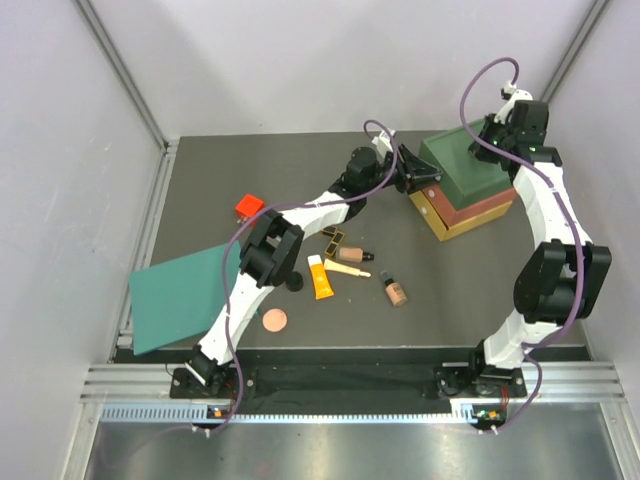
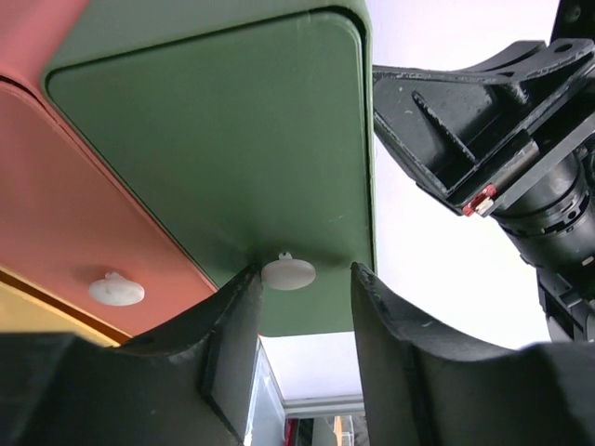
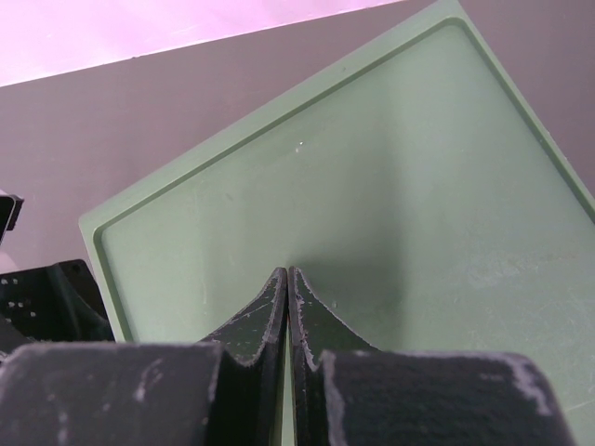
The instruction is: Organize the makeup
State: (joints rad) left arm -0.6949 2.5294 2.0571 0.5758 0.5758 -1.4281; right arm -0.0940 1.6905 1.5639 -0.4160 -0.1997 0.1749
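Top external view, makeup lot, mid-table: orange tube (image 1: 321, 280), cream stick (image 1: 348, 269), beige bottle (image 1: 353, 254), second beige bottle (image 1: 396, 291), and black-gold palette (image 1: 333, 236) partly hidden by the left arm (image 1: 265, 255). The copper disc (image 1: 274, 320) lies toward the near edge. Labels are too small to read.

Left gripper (image 2: 304, 273): fingers apart, flanking the white knob (image 2: 288, 271) of the green drawer (image 2: 214, 139); contact unclear.

Right gripper (image 3: 288, 288): fingers pressed together over the drawer box (image 1: 465, 190), toward the far right corner.

Teal sheet (image 1: 175, 295): overhangs the left edge.
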